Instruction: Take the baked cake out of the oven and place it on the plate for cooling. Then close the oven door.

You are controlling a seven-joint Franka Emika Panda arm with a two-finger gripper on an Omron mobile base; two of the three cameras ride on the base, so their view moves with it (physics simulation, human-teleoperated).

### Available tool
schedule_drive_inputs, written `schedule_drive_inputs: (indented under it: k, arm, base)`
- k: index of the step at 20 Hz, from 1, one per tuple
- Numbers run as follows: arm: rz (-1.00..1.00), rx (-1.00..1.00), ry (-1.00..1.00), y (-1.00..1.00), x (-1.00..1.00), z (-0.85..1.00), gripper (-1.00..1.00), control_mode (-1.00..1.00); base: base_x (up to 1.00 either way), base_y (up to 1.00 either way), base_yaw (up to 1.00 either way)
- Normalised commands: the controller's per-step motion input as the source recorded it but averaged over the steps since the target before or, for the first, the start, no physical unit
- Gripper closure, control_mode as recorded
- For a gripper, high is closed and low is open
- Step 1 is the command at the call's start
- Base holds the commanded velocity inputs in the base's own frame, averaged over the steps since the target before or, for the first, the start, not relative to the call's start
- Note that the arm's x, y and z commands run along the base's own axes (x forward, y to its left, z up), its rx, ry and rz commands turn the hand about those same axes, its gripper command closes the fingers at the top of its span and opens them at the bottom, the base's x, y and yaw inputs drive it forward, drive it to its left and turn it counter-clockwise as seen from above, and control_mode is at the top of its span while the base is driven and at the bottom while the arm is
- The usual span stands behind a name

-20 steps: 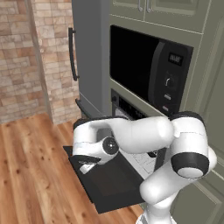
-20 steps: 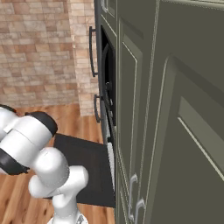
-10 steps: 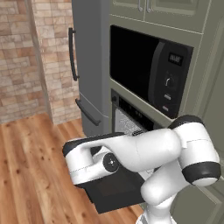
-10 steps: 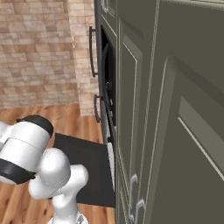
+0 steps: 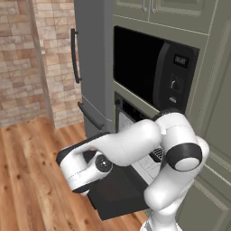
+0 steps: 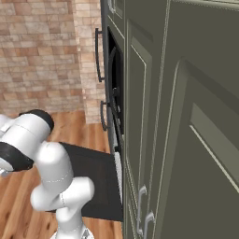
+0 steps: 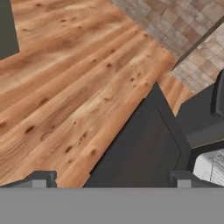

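Flat black drop-down oven door (image 5: pixel 118 191) already down, near floor. Two-finger gripper (image 7: pixel 112 178) held above door's corner, fingers spread wide, nothing held. Pale oven cavity with wire rack (image 7: pixel 212 167) off right; hand probably best swung that way, kept level-ish.

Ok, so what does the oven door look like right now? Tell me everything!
The oven door is a flat black panel with a darker window in its middle. It is folded all the way down, lying about level over the wooden floor, hinged below the pale oven opening, under the big black microwave. The robot's arm hangs above it. In the hand view, the end effector looks down at the door's corner, fingertips wide apart, holding nothing.
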Motion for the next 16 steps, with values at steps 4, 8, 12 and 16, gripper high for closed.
schedule_drive_inputs:
  k: [4,8,12,16]
  arm:
    - [-0.37,-0.57,-0.08,0.83,0.00,0.02,-1.00,-1.00]
    - [-0.39,-0.53,-0.21,0.78,-0.04,0.17,-1.00,-1.00]
    - [-0.35,-0.53,-0.31,0.84,-0.17,0.24,-1.00,-1.00]
    - [-0.33,-0.53,-0.30,0.91,-0.17,0.06,-1.00,-1.00]
  base:
    - [0.00,0.00,0.00]
    - [0.00,0.00,0.00]
    - [0.00,0.00,0.00]
    - [0.00,0.00,0.00]
